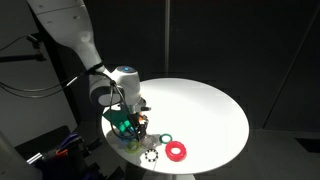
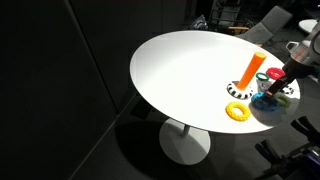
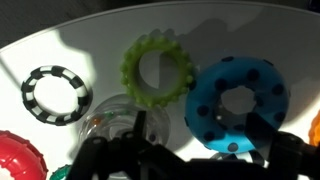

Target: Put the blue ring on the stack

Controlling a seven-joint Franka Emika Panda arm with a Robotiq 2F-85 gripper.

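Note:
The blue ring [image 3: 210, 105], cyan with dark dots, lies flat on the white table [image 3: 250, 30]; it also shows in an exterior view [image 2: 266, 100]. My gripper [image 3: 195, 142] hangs just above it, open. Its dark fingers stand apart, and the right one overlaps the ring's lower edge. The gripper shows over the cluster of rings in both exterior views [image 1: 133, 122] [image 2: 290, 76]. The stack, an orange peg [image 2: 252, 68] on a striped round base, stands upright beside the rings. Nothing is held.
A yellow-green toothed ring [image 3: 158, 68], a black-and-white ring [image 3: 56, 93], a clear ring [image 3: 105, 120] and a red ring [image 3: 15, 160] lie close around the blue one. A yellow ring [image 2: 237, 111] lies near the table edge. The rings crowd one rim of the table [image 1: 200, 100].

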